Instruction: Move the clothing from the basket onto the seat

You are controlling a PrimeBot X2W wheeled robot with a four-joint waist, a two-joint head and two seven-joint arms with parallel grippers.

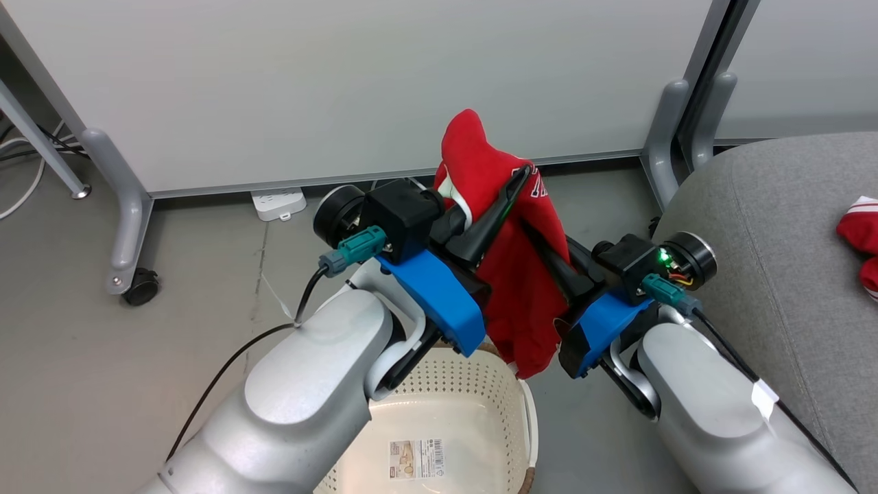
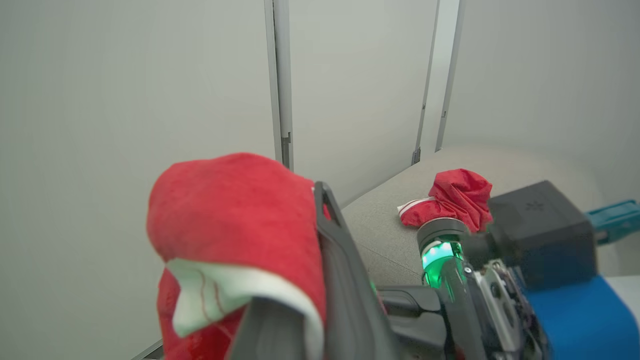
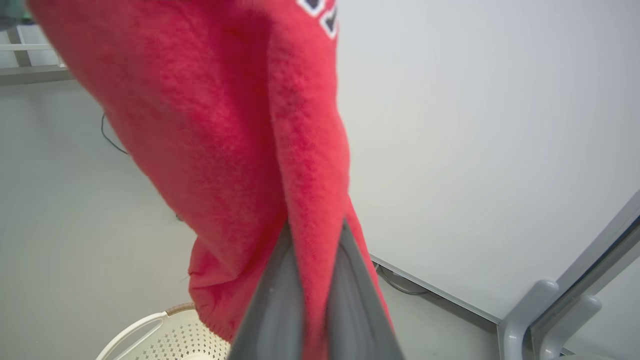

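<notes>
You have a grey floor (image 1: 103, 357) under the basket (image 1: 480, 384), white partition panels (image 1: 343, 82) behind it and the seat (image 1: 768, 240) to its right. One basket, two red garments: the jersey (image 1: 514, 295) hangs above the basket, pinched by your left hand (image 1: 520, 177) and right hand (image 3: 312, 235); the other garment (image 1: 857, 233) lies on the seat.

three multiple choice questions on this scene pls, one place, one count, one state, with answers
1. Where does the crumpled garment lie? A on a shelf B on a table C on the seat
2. How many red garments are in sight? A one B two C four
3. The right gripper is: A shut on the jersey B open, apart from cloth C gripping a bottle

Answers: 1 C, grey upholstery lies under it; 2 B, one hangs above the basket, one lies on the seat; 3 A, its fingers pinch a red fold.
</notes>
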